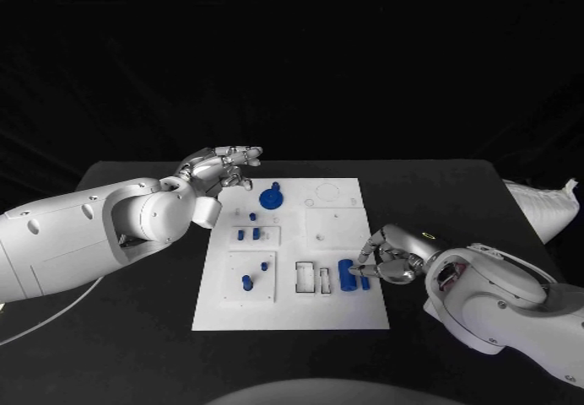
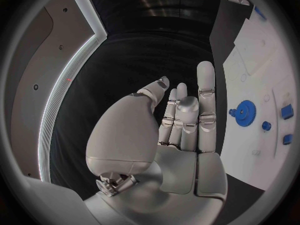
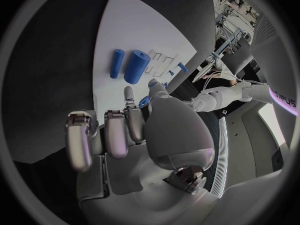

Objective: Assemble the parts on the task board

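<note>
- The flat white rectangular task board (image 1: 335, 312) lies in the middle of the head view on the black table (image 1: 121, 312).
- The silver left hand (image 1: 223, 169) hovers at the board's upper left corner, fingers extended and holding nothing; the left wrist view shows its palm (image 2: 169, 150) bare.
- A blue toothed gear (image 1: 273, 198) sits on the board just right of that hand.
- The silver right hand (image 1: 387, 257) hovers above the board's right edge, fingers curled beside a thick blue cylinder (image 1: 347, 275) and a thinner blue peg (image 1: 364, 282).
- Whether it grips anything I cannot tell; the fingertips appear just short of the cylinders in the right wrist view.
</note>
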{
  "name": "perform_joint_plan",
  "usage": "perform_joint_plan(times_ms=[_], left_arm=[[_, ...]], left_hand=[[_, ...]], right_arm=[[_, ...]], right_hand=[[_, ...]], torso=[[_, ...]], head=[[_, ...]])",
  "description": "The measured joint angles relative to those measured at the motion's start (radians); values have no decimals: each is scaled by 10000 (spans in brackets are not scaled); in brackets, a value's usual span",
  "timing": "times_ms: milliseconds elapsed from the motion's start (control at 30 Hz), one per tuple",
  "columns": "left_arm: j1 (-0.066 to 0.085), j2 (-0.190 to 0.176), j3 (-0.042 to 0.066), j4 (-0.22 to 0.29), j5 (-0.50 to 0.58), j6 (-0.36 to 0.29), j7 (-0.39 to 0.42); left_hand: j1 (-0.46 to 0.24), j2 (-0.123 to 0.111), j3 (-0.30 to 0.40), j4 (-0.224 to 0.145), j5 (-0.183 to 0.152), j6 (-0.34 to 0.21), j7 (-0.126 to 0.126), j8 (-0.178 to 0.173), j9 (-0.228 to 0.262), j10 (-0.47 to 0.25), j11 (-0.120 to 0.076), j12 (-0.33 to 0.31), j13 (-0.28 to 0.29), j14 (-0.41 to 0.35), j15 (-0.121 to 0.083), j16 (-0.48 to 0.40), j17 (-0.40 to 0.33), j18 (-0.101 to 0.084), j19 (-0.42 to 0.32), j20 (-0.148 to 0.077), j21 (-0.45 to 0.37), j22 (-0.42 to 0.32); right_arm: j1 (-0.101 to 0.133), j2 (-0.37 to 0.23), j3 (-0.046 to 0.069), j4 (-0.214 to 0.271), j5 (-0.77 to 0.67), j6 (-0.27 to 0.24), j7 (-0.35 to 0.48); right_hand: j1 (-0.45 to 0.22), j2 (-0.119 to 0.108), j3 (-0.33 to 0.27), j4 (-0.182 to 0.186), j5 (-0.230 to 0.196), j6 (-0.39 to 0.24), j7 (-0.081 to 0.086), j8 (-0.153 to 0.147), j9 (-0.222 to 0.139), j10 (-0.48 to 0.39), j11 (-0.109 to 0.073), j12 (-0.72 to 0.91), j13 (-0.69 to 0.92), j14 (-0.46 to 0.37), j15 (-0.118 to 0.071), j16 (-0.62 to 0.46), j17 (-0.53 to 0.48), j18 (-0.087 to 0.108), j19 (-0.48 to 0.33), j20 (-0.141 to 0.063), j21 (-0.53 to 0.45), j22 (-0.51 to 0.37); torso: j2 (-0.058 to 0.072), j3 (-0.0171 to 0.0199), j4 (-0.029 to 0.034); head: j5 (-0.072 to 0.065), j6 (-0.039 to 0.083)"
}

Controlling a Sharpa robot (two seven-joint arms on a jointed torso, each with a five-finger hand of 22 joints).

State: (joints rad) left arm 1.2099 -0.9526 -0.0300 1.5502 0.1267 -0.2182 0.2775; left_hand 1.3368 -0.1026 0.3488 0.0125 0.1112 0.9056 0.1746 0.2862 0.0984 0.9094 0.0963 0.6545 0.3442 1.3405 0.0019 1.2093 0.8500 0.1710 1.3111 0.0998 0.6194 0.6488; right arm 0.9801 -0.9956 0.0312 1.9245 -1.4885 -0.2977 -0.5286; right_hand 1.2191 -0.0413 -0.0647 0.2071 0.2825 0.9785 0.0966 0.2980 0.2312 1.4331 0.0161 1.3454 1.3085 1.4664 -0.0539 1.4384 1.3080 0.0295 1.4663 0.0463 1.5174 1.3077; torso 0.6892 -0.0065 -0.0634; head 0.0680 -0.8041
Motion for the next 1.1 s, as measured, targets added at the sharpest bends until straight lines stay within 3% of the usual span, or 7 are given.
perform_joint_plan(times_ms=[367,867,1100], left_arm=[[-1,-11,-1,-3,0,8,0],[-1,-21,-4,-14,0,28,-3],[-1,-36,-6,-13,0,40,-6]], left_hand=[[0,0,0,0,0,0,0,0,-1,0,0,0,1,-1,0,0,0,0,0,0,0,0],[0,0,0,0,0,0,0,42,8,0,0,43,-12,0,0,0,-11,0,0,0,-58,0],[0,0,0,0,0,0,0,41,8,0,0,43,-11,0,0,0,-10,-1,0,0,-58,1]], right_arm=[[-74,289,0,-201,-560,264,-314],[-252,726,2,-485,-965,686,-503],[-344,914,1,-788,-1114,927,-552]], right_hand=[[20,20,-156,97,60,-70,2,119,97,-1,0,0,-1,0,0,13,-2,0,-1,1,0,-1],[21,20,-540,482,-296,-268,17,452,352,-1,1,-66,-2,0,1,13,-3,1,-2,2,-1,-3],[21,20,-567,508,-296,-269,18,461,402,-1,1,-66,-5,0,1,12,-4,1,-2,2,46,-4]], torso=[[3,-25,50],[28,-57,105],[32,-72,122]], head=[[-30,-28],[-19,-52],[10,-81]])
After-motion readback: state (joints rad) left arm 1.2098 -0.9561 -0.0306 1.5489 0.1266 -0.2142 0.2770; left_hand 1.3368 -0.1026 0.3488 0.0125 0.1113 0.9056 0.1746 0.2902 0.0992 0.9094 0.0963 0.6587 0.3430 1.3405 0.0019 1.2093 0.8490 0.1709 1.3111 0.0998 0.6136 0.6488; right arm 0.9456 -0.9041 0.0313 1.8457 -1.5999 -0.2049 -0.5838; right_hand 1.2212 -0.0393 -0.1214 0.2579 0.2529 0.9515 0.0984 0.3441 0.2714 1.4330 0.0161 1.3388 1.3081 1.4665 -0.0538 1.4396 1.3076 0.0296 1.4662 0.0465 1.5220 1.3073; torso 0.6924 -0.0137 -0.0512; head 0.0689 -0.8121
